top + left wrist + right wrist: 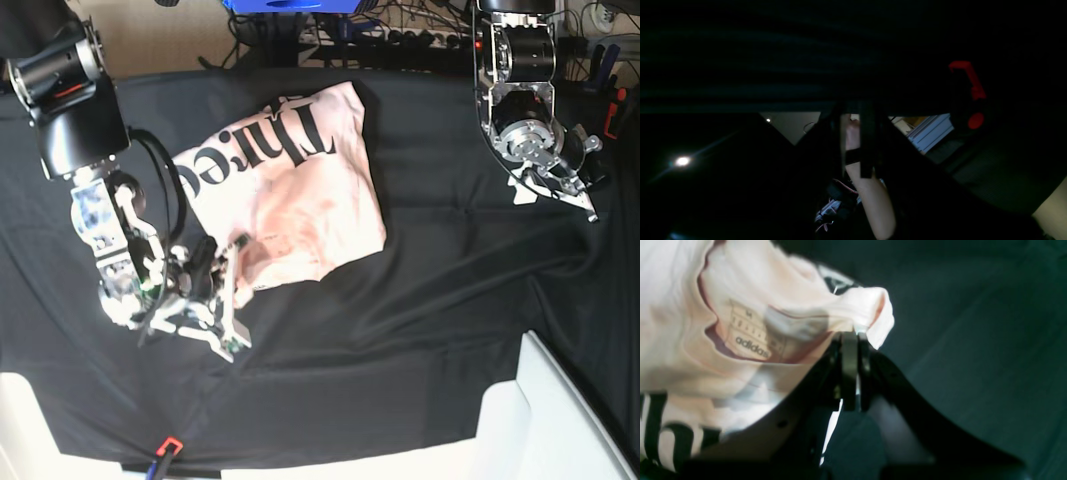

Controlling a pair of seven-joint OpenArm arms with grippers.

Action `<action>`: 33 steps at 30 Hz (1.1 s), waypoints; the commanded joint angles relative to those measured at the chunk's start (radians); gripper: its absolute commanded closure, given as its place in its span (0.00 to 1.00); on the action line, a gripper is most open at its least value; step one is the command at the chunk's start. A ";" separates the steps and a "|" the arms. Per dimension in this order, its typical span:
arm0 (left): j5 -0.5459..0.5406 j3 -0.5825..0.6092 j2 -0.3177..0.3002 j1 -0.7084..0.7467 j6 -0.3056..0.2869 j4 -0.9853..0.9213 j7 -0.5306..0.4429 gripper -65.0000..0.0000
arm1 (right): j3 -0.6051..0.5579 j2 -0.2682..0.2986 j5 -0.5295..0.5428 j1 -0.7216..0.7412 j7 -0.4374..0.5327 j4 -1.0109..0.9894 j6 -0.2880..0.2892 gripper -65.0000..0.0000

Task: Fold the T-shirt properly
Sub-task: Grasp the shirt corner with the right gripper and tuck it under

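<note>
The T-shirt (290,195) is laid crumpled, lettering up, on the black cloth (450,290) covering the counter. A fold of pink fabric near the collar is pinched by the right claw (853,336) at the shirt's near edge. The left claw (580,195) is held well apart from the shirt; its state cannot be told.

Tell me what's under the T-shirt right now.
The T-shirt lies on the black cloth, which shows all round it. The right hand pinches a fold near the collar. Whatever sits beneath the shirt's middle is covered and cannot be seen.
</note>
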 commanded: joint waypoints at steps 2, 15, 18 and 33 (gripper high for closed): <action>0.024 -0.003 -0.008 -0.007 0.010 0.022 0.018 0.90 | 0.002 -0.014 0.011 0.042 0.015 0.013 -0.002 1.00; 0.024 -0.004 -0.008 -0.015 0.010 0.022 0.018 0.90 | 0.001 -0.084 0.011 0.077 0.024 -0.091 -0.003 1.00; 0.024 -0.004 -0.008 -0.015 0.010 0.019 0.018 0.90 | 0.001 -0.084 0.011 0.080 0.041 -0.123 -0.003 1.00; 0.020 -0.004 -0.006 -0.015 0.010 0.020 0.018 0.90 | 0.001 -0.081 0.011 0.083 0.070 -0.077 -0.003 0.67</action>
